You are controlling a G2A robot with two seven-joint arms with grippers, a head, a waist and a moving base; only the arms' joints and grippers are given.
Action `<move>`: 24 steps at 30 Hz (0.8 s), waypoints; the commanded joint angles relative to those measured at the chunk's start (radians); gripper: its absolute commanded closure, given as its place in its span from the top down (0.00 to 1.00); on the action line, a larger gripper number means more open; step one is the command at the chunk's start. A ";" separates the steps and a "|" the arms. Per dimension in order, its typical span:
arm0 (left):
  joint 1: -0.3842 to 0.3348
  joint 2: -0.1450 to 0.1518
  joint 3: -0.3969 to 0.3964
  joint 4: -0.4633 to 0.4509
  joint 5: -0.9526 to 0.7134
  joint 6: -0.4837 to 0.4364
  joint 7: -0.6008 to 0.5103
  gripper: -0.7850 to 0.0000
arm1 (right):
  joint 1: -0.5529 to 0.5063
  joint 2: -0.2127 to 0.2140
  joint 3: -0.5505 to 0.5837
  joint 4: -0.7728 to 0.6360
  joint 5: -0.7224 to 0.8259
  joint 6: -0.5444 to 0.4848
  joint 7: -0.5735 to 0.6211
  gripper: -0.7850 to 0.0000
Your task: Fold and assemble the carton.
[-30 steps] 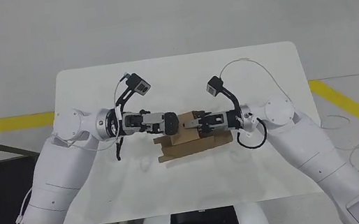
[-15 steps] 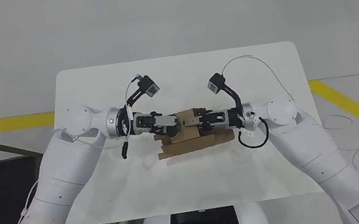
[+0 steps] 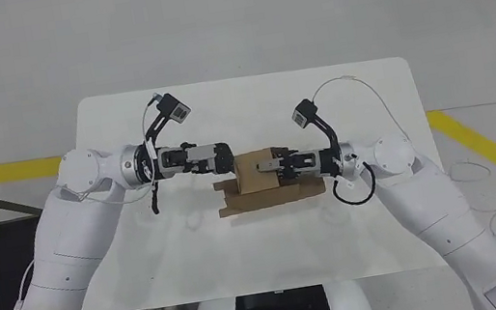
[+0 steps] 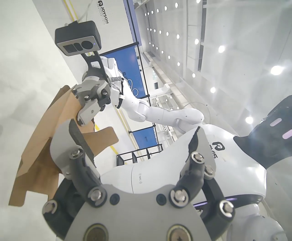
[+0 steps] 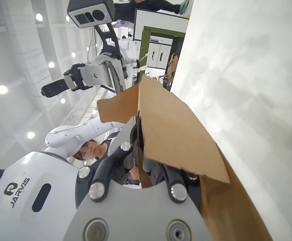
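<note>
The left jaws stand wide and hold nothing. One finger [image 4: 77,139] is just clear of the carton [image 3: 256,175], and the other hangs well clear of it. The right jaws are pinched on the carton's raised wall, on the side away from the left ones. The carton is held above the counter [image 3: 147,259] by the right jaws, half erected: a wall stands up from a panel, and a loose flap [image 5: 116,109] juts from that wall toward the left jaws.

We judge the step in hand to be folding that wall or flap over while the right jaws anchor the carton. To do it well, we keep the right pinch firm and motionless, since the board looks light and would likely swing above the counter. We push with the flat of the left finger, not its tip, and close to the crease, so the board bends along the score and does not buckle mid-panel. We leave the left jaws spread so the free finger does not snag the flap. We go slowly, as cardboard tends to spring back. Nothing pins the panel under the carton, so we watch for it swinging.
</note>
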 commanded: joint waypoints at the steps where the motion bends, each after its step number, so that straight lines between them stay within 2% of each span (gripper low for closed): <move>1: 0.019 0.004 -0.019 -0.011 -0.001 0.004 -0.001 1.00 | -0.003 0.002 0.007 0.000 -0.005 0.001 -0.003 0.00; 7: 0.065 0.013 -0.050 -0.047 0.002 0.026 -0.004 1.00 | -0.016 0.010 0.036 -0.011 -0.016 0.002 -0.015 0.00; 12: 0.084 0.013 -0.040 -0.059 -0.002 0.040 -0.009 1.00 | -0.024 0.014 0.050 -0.030 -0.018 0.005 -0.016 0.00; 24: 0.060 0.007 0.001 0.025 0.044 0.029 -0.004 1.00 | -0.033 0.014 0.047 -0.081 0.016 0.004 0.012 0.00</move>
